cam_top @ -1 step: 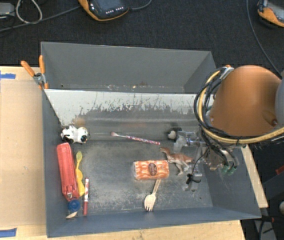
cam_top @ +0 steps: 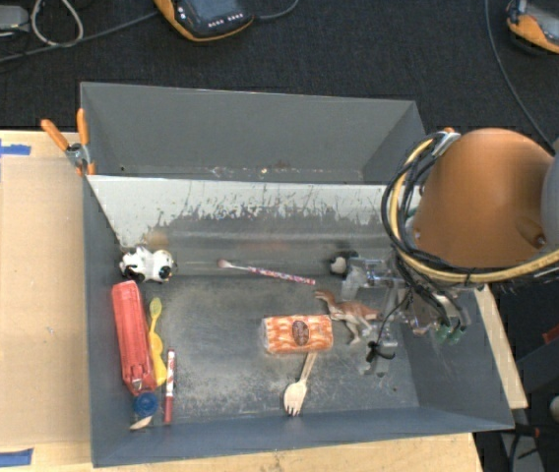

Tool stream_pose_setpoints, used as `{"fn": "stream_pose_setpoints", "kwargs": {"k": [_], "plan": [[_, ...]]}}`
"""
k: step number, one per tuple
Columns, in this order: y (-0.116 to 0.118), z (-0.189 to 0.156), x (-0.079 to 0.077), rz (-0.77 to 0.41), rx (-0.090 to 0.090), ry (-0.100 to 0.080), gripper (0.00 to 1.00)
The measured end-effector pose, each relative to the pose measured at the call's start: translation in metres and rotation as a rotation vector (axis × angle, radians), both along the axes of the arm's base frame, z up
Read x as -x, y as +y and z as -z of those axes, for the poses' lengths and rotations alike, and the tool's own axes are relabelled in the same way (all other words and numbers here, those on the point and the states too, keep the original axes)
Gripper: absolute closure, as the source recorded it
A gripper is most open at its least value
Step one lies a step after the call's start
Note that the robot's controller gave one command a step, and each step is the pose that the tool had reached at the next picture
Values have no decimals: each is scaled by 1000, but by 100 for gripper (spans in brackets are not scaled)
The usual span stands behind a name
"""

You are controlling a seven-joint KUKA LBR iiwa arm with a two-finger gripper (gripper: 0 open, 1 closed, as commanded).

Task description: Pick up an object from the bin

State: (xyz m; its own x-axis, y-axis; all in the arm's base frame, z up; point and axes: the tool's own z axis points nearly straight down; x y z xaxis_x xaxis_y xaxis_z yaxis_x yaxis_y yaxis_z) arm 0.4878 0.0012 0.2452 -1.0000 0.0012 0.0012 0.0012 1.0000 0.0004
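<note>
My gripper [cam_top: 366, 315] hangs low at the right side of the bin, under the arm's orange cover. It stands open, one finger [cam_top: 353, 279] toward the back and the other finger [cam_top: 379, 348] toward the front. A small brown toy figure [cam_top: 341, 312] lies on the floor between them, not lifted. Just left of it lies an orange printed packet [cam_top: 297, 334]. A small dark ball [cam_top: 339, 262] sits near the back finger. A pale wooden fork [cam_top: 297, 389] lies in front of the packet.
A thin pink stick [cam_top: 265, 271] lies across the middle near the back wall. At the left are a black-and-white cow toy [cam_top: 148, 264], a long red case [cam_top: 130, 334], a yellow piece [cam_top: 157, 340] and a red pen [cam_top: 169, 386]. Cables hang round the wrist.
</note>
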Motion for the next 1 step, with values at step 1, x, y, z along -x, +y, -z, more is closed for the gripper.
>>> {"fn": "stream_pose_setpoints", "kwargs": {"k": [1], "plan": [[13,66,-25,-73,0,-6,0]]}}
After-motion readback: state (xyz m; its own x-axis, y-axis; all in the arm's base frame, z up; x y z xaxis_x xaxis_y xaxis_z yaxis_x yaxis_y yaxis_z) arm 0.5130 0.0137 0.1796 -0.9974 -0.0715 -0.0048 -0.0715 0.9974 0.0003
